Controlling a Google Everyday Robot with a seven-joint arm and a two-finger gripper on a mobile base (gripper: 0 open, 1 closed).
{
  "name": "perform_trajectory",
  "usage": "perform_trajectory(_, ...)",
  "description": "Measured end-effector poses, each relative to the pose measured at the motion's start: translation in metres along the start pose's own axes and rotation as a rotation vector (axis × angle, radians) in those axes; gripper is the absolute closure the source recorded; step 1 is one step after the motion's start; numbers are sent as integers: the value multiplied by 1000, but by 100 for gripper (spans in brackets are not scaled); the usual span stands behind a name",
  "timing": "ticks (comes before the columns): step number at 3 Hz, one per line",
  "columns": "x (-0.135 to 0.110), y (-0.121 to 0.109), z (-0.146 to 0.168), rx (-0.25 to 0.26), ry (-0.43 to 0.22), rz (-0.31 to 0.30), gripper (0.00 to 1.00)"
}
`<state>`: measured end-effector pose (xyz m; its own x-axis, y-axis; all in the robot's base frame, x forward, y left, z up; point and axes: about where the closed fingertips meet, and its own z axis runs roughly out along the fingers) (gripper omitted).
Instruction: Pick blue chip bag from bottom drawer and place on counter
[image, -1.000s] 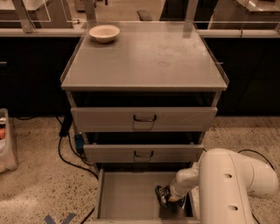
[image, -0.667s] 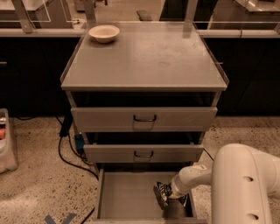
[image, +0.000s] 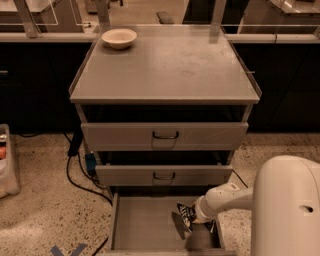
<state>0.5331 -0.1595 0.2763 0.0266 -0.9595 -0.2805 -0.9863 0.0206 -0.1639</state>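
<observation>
The bottom drawer (image: 142, 222) is pulled open at the foot of the grey cabinet. The blue chip bag (image: 186, 212), dark and crumpled with white markings, is at the drawer's right side. My gripper (image: 183, 221) reaches in from the right on a white arm (image: 225, 197) and is shut on the bag, holding it just above the drawer floor. A dark shadow (image: 177, 225) shows to the bag's lower left. The counter (image: 165, 70) is the wide grey top of the cabinet, well above the gripper.
A cream bowl (image: 119, 37) sits at the counter's back left corner. The two upper drawers (image: 165, 136) (image: 164, 175) are partly open above the bottom one. A black cable (image: 75, 175) lies on the speckled floor at left. A pale bin (image: 7, 160) stands at far left.
The arm has shifted and the gripper has risen slightly. The chip bag has come up with it and sits a little higher in the drawer.
</observation>
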Motion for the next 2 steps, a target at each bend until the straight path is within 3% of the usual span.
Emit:
perform_trajectory(1, -14, -1, -25, -3, -1, -23, 100)
perform_trajectory(2, -45, -14, -83, 40, -8, -78, 100)
